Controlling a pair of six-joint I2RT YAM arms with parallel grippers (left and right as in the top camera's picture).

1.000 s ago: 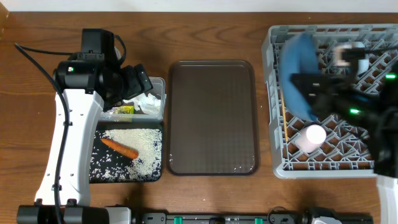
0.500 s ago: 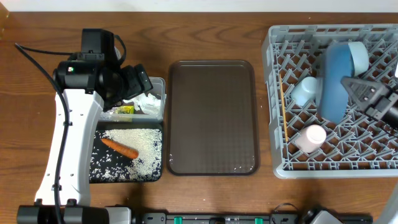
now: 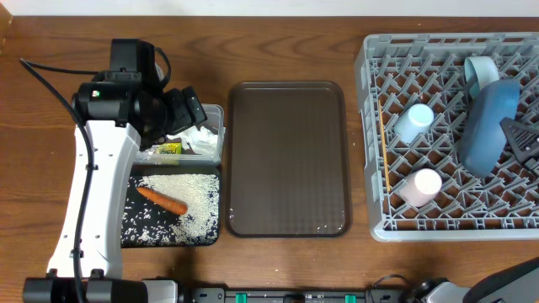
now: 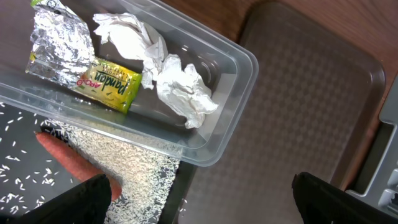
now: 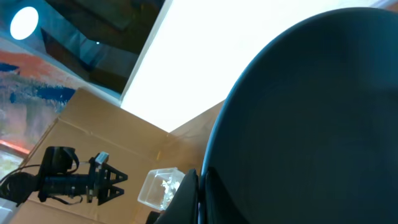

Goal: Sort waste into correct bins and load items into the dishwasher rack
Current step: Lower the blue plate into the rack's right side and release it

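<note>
Blue plate (image 3: pixel 487 122) on edge among pegs of dishwasher rack (image 3: pixel 370 135) | right gripper (image 3: pixel 514 135) clamped on its rim | left gripper (image 4: pixel 208 196) spread wide above clear tub (image 4: pixel 239 68) | step: racking plate | next: seat it between pegs, release

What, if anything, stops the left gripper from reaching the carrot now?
Probably nothing, so yes. The left gripper is open and hangs above the tub, next to the black tray. The carrot lies bare on the rice there, with nothing over it.
</note>
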